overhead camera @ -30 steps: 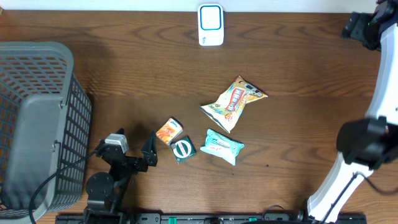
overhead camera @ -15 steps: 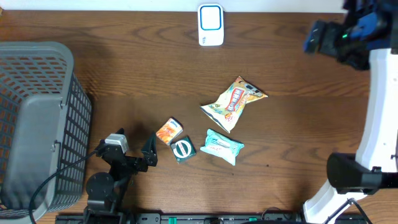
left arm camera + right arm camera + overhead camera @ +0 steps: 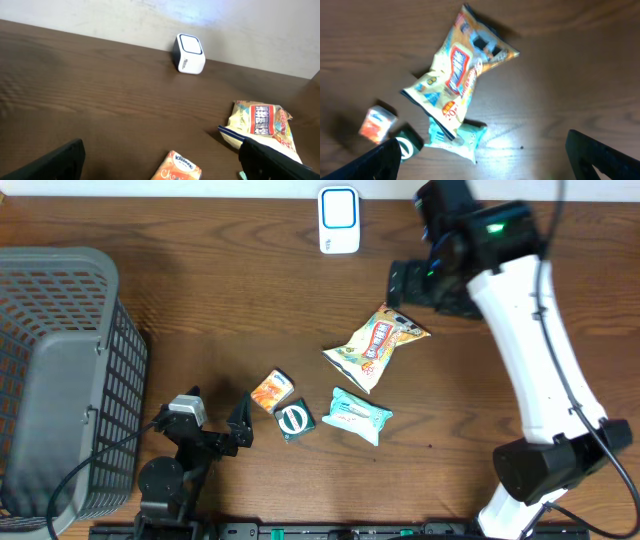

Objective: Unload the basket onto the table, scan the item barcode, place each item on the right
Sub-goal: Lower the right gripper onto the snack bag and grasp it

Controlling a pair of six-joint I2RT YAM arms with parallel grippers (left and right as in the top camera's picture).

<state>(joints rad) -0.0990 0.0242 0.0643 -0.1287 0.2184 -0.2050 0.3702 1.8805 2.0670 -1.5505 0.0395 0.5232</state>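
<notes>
Hovering at 1 o'clock with the right claw (image 3: 490, 155), spread wide and empty, just off the far corner of the snack bag (image 3: 376, 345). Parked low at 7 o'clock with the left claw (image 3: 215, 410), equally wide, gripping nothing. Taking the snack bag as the likely item: lying flat near the table's middle, well apart from the scanner (image 3: 339, 220) up at 12 o'clock.

Plenty to go wrong from here. Could skid the puffy, glossy bag across the wood instead of catching it, by coming down on a flat face rather than a crimped end. Could crush the contents by closing hard on the belly. Could nudge or drag the teal tissue pack (image 3: 358, 415) lying just beside the bag at its 6 o'clock. Can't tell from any view which face carries the barcode, so might well present the wrong side to the scanner and get no read. Might also knock that small, light-looking scanner over by swinging in too close.

Underneath, a dark wood-grain table (image 3: 200, 300), smooth, little grip on offer. Orange tissue pack (image 3: 271, 391) and green pack (image 3: 294, 419) side by side at 7 o'clock; grey mesh basket (image 3: 125, 410) filling 9 o'clock. Pale wall (image 3: 100, 15) behind the table's far edge, nothing more of the room on show
</notes>
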